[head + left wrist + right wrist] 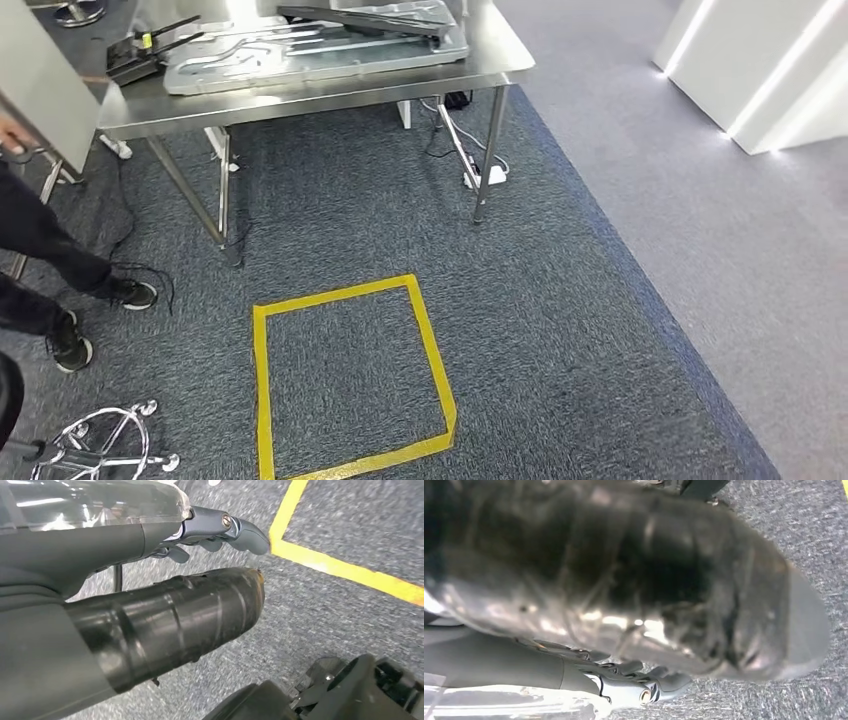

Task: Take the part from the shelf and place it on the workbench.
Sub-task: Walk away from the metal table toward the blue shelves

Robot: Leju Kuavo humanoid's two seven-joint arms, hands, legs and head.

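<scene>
A steel workbench stands ahead at the top of the head view. On it lies a large silvery pressed-metal part with a darker flat part resting across its far end. My left hand hangs over the carpet, its thumb and fingers apart with nothing between them. My right hand also hangs low over the carpet, blurred and close to the lens, its fingers spread away from the thumb and holding nothing.
A yellow tape square marks the carpet in front of me. A person's legs and black shoes are at the left beside a grey panel. A chrome stool base sits lower left. A power strip lies under the bench.
</scene>
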